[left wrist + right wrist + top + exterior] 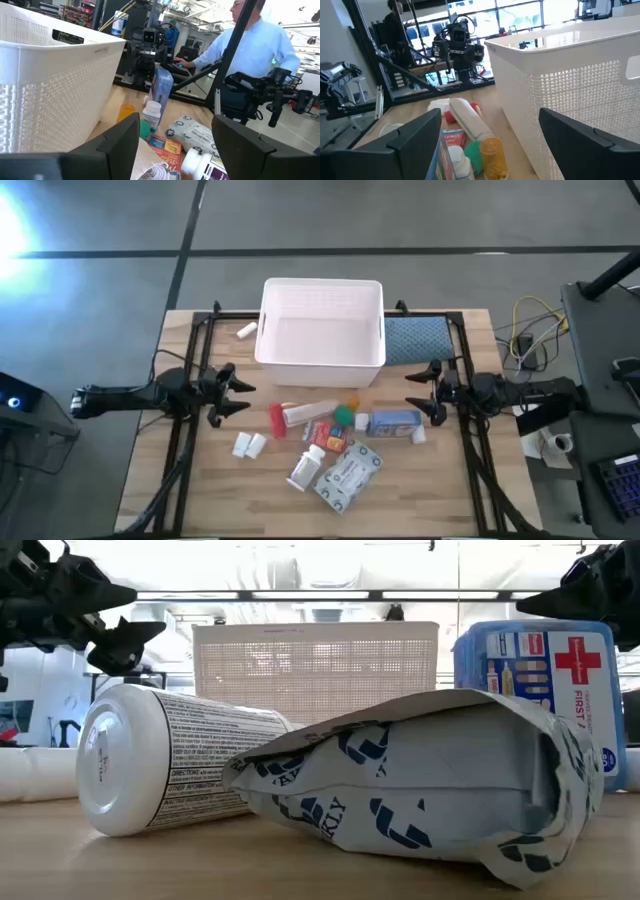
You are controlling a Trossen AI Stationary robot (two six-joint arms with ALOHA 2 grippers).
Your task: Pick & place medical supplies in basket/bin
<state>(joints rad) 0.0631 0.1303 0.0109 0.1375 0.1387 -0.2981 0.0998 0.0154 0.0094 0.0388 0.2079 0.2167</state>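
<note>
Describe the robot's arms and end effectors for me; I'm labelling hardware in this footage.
Both arms are dark, near-black, built of slim tubular links with chunky joint housings. The left end effector and right end effector each carry two angular black fingers, broad and flat seen from the wrist cameras. No markings or coloured parts show on them, and a loose black cable loops beside the left arm.

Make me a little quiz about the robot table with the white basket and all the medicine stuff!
1. True or false: the white basket already holds supplies.
2. Which lies nearest the table's front edge: A) the grey-white packet, B) the red-capped tube, C) the blue-white box?
3. Fill in: the left pincer and the right pincer both have their fingers ____ and hold nothing.

Key: 1 false, it looks empty; 2 A; 3 open.
</note>
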